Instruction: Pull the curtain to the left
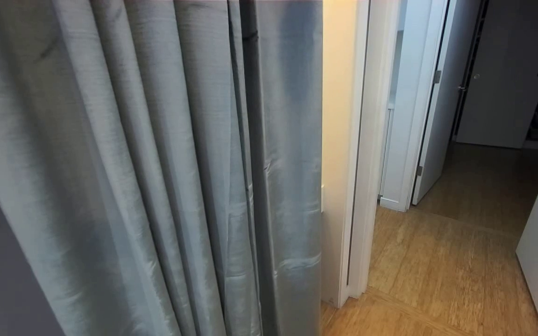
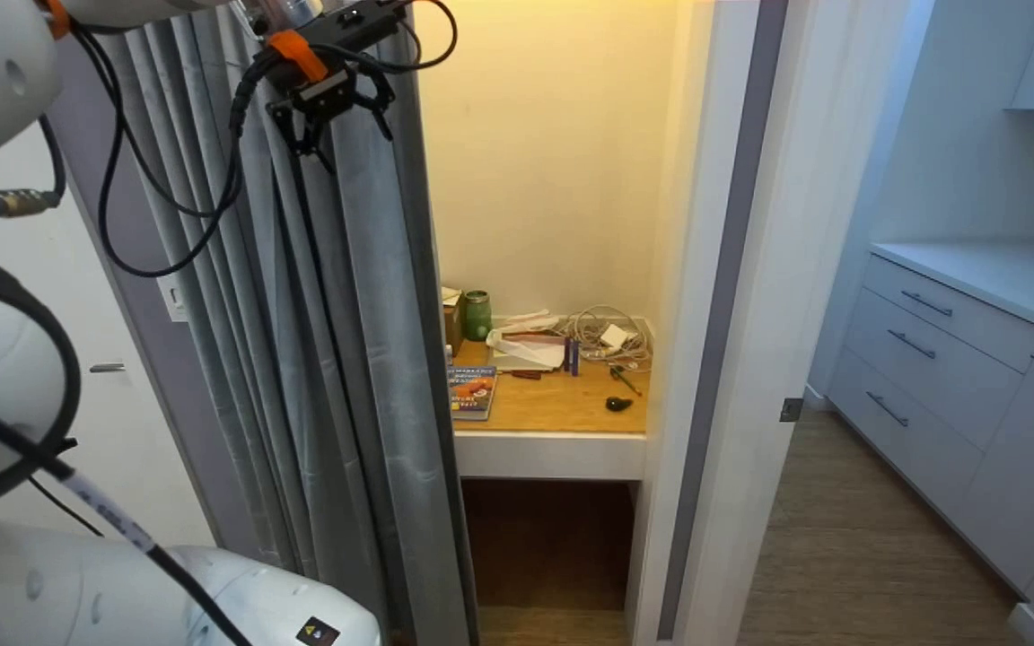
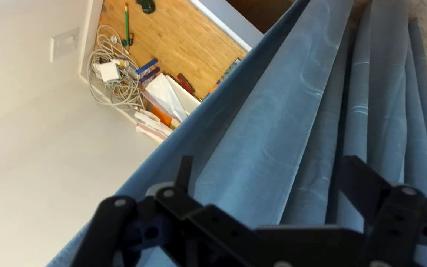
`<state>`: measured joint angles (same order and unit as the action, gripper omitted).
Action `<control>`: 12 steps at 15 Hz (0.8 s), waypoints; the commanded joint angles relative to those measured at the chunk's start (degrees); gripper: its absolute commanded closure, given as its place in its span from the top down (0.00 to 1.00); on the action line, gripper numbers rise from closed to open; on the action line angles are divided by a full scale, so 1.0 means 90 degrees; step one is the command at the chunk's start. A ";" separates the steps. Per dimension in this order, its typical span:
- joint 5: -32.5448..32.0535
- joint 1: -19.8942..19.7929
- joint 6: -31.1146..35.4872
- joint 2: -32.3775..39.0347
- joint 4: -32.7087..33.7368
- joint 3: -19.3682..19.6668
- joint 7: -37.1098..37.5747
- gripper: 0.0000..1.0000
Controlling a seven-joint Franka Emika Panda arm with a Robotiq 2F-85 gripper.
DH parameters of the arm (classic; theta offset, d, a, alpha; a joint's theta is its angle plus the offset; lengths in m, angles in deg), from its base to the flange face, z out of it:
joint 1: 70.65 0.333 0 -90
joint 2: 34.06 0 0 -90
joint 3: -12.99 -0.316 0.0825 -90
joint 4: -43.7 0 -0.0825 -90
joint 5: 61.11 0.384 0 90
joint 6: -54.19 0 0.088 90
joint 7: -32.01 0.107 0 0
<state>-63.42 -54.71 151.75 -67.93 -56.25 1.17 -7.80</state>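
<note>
The curtain (image 1: 194, 154) is tall grey-blue fabric with deep vertical pleats. It hangs gathered at the left of a lit alcove in an exterior view (image 2: 382, 296). My gripper (image 2: 351, 148) is near the curtain's upper part there, with its fingers pointing down. In the wrist view the gripper (image 3: 269, 159) is open, with its two fingers wide apart. The curtain (image 3: 269, 133) runs behind and between the fingers, and its free edge lies toward the left. I see no fabric clamped; whether a finger touches it I cannot tell. The gripper is out of view in the exterior view showing the hallway.
The alcove holds a wooden desk (image 2: 562, 404) with a book (image 2: 472, 392), a green jar (image 2: 477, 314) and coiled cables (image 2: 607, 332). A white door frame (image 2: 777, 296) stands right of it. A black cable (image 2: 158, 274) loops from the arm beside the curtain.
</note>
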 commanded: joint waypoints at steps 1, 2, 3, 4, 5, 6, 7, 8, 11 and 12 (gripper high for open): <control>-0.0265 -0.0039 -0.0235 -0.0351 -0.0249 -0.0036 0.0675 1.00; -0.0287 -0.0024 -0.0287 -0.0430 -0.0300 -0.0031 0.0825 1.00; -0.0317 -0.0018 -0.0341 -0.0486 -0.0317 -0.0023 0.0961 1.00; -0.0367 -0.0022 -0.0341 -0.0581 -0.0388 -0.0007 0.1098 1.00; -0.0427 -0.0024 -0.0311 -0.0688 -0.0482 0.0018 0.1207 1.00; -0.0528 -0.0028 -0.0299 -0.0752 -0.0539 0.0028 0.1279 1.00; -0.0625 -0.0039 -0.0253 -0.0821 -0.0613 0.0038 0.1371 1.00; -0.0689 -0.0045 -0.0203 -0.0885 -0.0693 0.0054 0.1460 1.00; -0.0831 -0.0080 -0.0169 -0.1027 -0.0918 0.0068 0.1794 1.00; -0.0845 -0.0071 -0.0170 -0.1064 -0.0988 0.0072 0.1887 1.00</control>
<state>-69.34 -54.78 149.25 -75.31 -62.06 1.89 6.24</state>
